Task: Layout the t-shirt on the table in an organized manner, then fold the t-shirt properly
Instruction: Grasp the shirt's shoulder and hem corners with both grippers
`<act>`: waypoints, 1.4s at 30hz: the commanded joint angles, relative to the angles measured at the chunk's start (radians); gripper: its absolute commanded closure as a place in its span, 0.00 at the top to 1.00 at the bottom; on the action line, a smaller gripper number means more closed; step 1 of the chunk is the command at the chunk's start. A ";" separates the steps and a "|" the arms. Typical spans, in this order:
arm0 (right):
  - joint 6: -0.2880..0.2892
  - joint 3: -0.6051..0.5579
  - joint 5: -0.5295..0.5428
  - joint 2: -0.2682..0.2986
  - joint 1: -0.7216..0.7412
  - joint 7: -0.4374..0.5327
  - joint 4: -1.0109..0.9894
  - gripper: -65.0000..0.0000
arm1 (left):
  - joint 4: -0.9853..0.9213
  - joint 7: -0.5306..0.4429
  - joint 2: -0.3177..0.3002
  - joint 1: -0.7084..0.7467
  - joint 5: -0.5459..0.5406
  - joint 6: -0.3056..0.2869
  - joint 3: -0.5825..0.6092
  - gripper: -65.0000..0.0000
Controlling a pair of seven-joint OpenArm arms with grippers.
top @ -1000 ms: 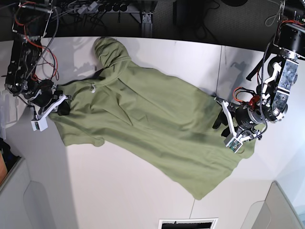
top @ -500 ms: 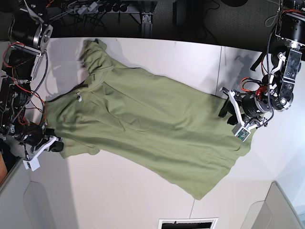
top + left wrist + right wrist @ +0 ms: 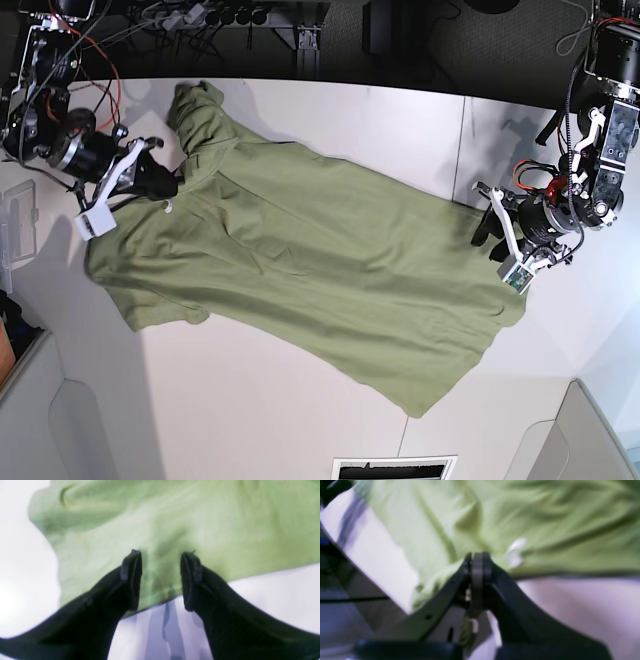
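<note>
T-shirt fabric near the collar lies beneath my right gripper's closed, empty fingers; the white tag sits just right of the fingertips, and the cloth fans away beyond them. My left gripper stands spread, both fingers straddling the hem edge with nothing clamped, cloth ahead and bare table under the wrist.

Compared with half a second ago, the right gripper has jumped from the table's near-left edge up to the neck area, and the shoulder it dragged outward now lies flatter beside it. The left gripper has drifted slightly outward from the hem. I take this as the spreading stage being still underway: the garment lies diagonally across the table, one sleeve bunched beyond the right gripper toward the far edge.

Right arm reaches in low from the table's side, wrist angled down towards the collar. Left arm hangs from its mount, forearm folded, gripper tilted towards the hem.
</note>
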 commanded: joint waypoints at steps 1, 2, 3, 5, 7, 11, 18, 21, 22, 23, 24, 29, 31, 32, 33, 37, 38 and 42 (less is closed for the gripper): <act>0.006 0.005 0.031 -0.005 -0.014 0.016 0.039 0.00 | 0.010 -0.028 -0.014 -0.006 -0.006 0.003 -0.008 0.44; 0.007 0.005 0.037 -0.022 -0.031 0.016 0.061 0.00 | 0.006 -0.036 -0.014 -0.003 -0.006 0.003 -0.008 0.44; 0.007 0.004 0.043 -0.040 -0.042 0.015 0.081 0.00 | -0.001 -0.038 -0.011 -0.004 -0.007 0.003 -0.008 0.44; 0.007 -0.004 0.047 -0.073 -0.051 0.015 0.108 0.00 | -0.012 -0.042 -0.007 -0.004 -0.007 0.003 -0.008 0.44; 0.014 -0.022 0.048 -0.102 -0.046 0.017 0.113 0.00 | -0.021 -0.042 0.000 -0.004 -0.006 0.003 -0.008 0.44; 0.014 -0.091 0.047 -0.154 -0.026 0.024 0.114 0.00 | -0.026 -0.050 0.003 -0.005 -0.003 0.003 -0.008 0.44; -0.004 -0.264 -0.279 -0.221 0.039 0.137 0.107 0.00 | -0.084 -0.143 0.004 -0.007 0.046 0.004 -0.008 0.44; -0.022 -0.307 -0.397 -0.219 0.058 0.145 0.077 0.00 | -0.167 -0.191 0.026 -0.031 0.051 0.004 -0.008 0.44; -0.025 -0.309 -0.423 -0.216 0.061 0.145 0.065 0.00 | -0.201 -0.193 0.039 -0.045 0.053 0.004 -0.008 0.44; -0.026 -0.308 -0.444 -0.209 0.061 0.144 0.056 0.00 | -0.234 -0.192 0.053 -0.059 0.053 0.003 -0.008 0.44; -0.034 -0.306 -0.457 -0.197 0.060 0.142 0.051 0.00 | -0.267 -0.192 0.065 -0.072 0.053 0.003 -0.008 0.44; -0.058 -0.276 -0.423 -0.110 0.019 0.077 0.064 0.00 | -0.394 -0.184 0.088 -0.093 0.058 0.003 -0.008 0.44; -0.057 -0.254 -0.382 -0.072 -0.011 0.068 0.083 0.00 | -0.430 -0.178 0.087 -0.093 0.076 0.003 -0.008 0.44; -0.057 -0.238 -0.362 -0.051 -0.032 0.068 0.094 0.00 | -0.442 -0.177 0.087 -0.093 0.084 0.003 -0.008 0.44; -0.057 -0.220 -0.340 -0.032 -0.052 0.069 0.106 0.00 | -0.451 -0.177 0.087 -0.093 0.085 0.003 -0.008 0.44; -0.056 -0.127 -0.286 0.022 -0.139 0.068 0.163 0.00 | -0.457 -0.177 0.079 -0.093 0.084 0.003 -0.008 0.44; -0.054 -0.104 -0.285 0.031 -0.159 0.068 0.173 0.00 | -0.457 -0.177 0.079 -0.093 0.084 0.003 -0.008 0.44; -0.046 -0.012 -0.285 0.072 -0.214 0.069 0.180 0.00 | -0.456 -0.166 0.077 -0.093 0.084 0.003 -0.008 0.44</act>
